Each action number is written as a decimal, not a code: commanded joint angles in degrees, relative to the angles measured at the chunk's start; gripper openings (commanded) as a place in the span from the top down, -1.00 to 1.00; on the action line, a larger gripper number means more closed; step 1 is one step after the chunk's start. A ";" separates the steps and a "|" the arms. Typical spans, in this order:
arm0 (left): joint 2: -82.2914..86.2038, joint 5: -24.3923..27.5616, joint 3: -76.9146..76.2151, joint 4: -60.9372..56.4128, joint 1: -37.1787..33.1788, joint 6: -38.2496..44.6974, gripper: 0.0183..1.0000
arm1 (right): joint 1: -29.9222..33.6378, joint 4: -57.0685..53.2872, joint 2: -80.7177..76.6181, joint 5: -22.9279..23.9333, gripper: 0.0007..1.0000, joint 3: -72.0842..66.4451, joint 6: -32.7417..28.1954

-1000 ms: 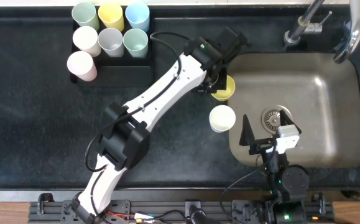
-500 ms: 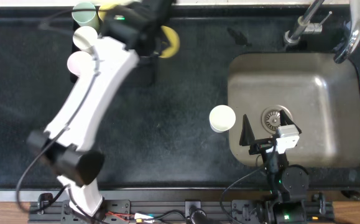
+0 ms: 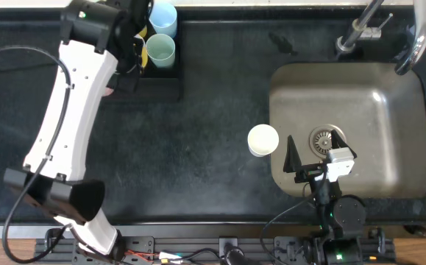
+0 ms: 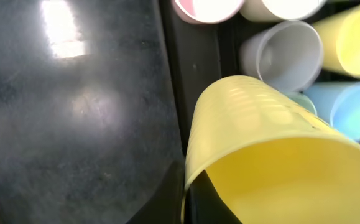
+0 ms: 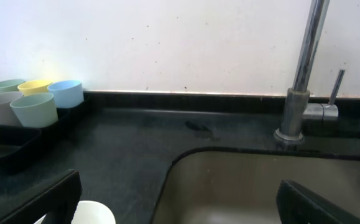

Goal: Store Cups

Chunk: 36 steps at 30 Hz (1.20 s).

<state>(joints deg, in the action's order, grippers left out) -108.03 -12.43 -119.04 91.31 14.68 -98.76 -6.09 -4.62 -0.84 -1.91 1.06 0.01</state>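
My left gripper (image 3: 129, 35) is at the back left, over the black cup tray (image 3: 157, 87), and is shut on the rim of a yellow cup (image 4: 273, 155). The cup hangs tilted just above the tray (image 4: 195, 68). Under it stand pink (image 4: 207, 6), grey-white (image 4: 285, 53), yellow (image 4: 354, 43) and blue (image 4: 354, 106) cups. A blue cup (image 3: 162, 18) and a green cup (image 3: 160, 50) show beside the arm. A cream cup (image 3: 263, 140) stands on the counter by the sink's left rim. My right gripper (image 3: 312, 158) is open and empty beside it.
The steel sink (image 3: 374, 96) takes up the right side, with the faucet (image 3: 367, 26) behind it. The dark counter between tray and sink is bare. From the right wrist, the tray's cups (image 5: 33, 109) stand far off and the cream cup (image 5: 96, 213) sits close.
My left arm has swung the yellow cup from the sink's left rim across the counter to above the tray at the back left. The right arm has stayed put.
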 commanded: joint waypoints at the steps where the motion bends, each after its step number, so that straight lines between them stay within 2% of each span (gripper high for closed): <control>1: -1.38 4.13 2.38 -1.07 -3.58 -3.74 0.96 | 0.11 0.26 0.63 0.46 -0.99 -0.79 0.44; 12: -7.19 9.40 3.61 -5.14 -6.71 -1.51 0.96 | 0.11 0.26 0.63 0.46 -0.99 -0.79 0.44; 28: -8.79 10.78 7.98 -7.34 -7.23 -0.31 0.96 | 0.11 0.26 0.63 0.46 -0.99 -0.79 0.44; 36: -8.79 9.42 8.11 -7.48 -8.26 -0.33 0.96 | 0.11 0.26 0.63 0.46 -0.99 -0.79 0.44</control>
<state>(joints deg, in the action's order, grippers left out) -116.38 -2.13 -110.98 83.74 7.44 -100.12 -6.09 -4.60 -0.84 -1.91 1.06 0.01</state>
